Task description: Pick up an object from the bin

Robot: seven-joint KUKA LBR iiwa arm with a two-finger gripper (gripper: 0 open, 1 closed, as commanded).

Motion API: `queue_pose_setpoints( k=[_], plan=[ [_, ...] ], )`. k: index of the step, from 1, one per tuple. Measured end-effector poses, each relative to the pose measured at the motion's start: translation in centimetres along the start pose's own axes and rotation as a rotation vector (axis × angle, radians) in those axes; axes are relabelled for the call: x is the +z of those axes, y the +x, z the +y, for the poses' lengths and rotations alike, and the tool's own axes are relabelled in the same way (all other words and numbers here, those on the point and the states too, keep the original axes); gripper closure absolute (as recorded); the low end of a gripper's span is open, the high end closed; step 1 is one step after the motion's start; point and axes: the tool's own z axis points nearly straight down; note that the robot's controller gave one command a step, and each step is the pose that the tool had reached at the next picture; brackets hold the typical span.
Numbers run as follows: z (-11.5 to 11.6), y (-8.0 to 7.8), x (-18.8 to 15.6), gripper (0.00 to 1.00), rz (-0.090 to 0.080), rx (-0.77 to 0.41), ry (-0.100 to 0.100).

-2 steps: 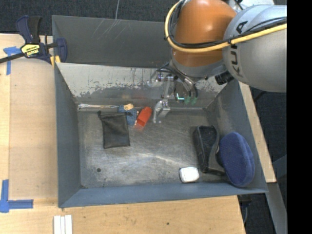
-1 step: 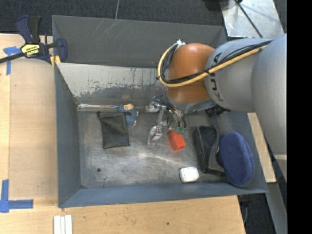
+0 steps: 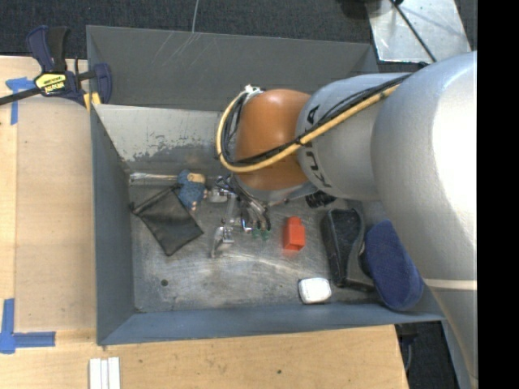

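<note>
Your gripper (image 3: 231, 227) sits low in the bin (image 3: 109, 217), just left of the red block (image 3: 293, 234); nothing looks lifted yet, and you cannot tell whether it's clenched.

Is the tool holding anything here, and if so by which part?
Cannot be told. The tool sits low between the black pouch and the orange block, partly hidden under the orange wrist cover.
</note>
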Motion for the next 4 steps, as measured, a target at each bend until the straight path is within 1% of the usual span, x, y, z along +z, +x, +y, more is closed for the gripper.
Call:
queue_pose_setpoints(
  k=[1,2,3,4],
  plan=[
    [3.8,0.0,0.3,0.0,-0.011,0.093,0.001],
    [3.9,-0.4,-0.1,1.0,-0.026,0.094,-0.005],
    [6.4,4.3,-0.7,1.0,0.004,0.226,0.002],
    [6.3,4.2,-0.7,0.0,0.003,0.227,0.003]
  ],
)
